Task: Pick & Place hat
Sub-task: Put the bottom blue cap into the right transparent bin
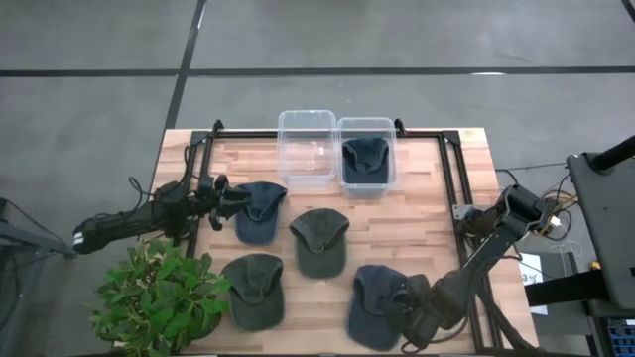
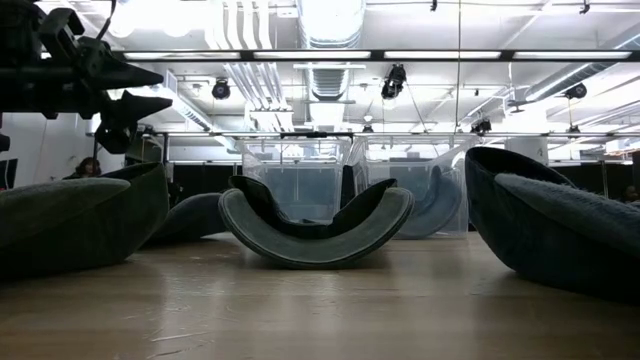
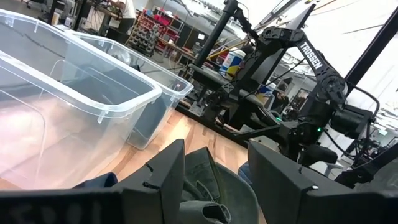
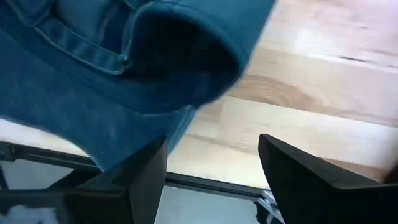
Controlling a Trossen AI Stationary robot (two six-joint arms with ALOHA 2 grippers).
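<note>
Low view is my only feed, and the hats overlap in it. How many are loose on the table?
Observer: Four: a blue hat by the left gripper, a second blue hat, a middle olive hat and another olive hat.
Operator: Any binned already?
Observer: One dark hat lies in the right-hand clear bin.
Operator: Where is the right gripper?
Observer: The right gripper is open at the second blue hat's edge.

Four cameras, one bench

The high view looked straight down on the whole bench (image 1: 417, 223); the low view faced level across it; each wrist view sat close. High and low shared the clear bins (image 1: 307, 147).
</note>
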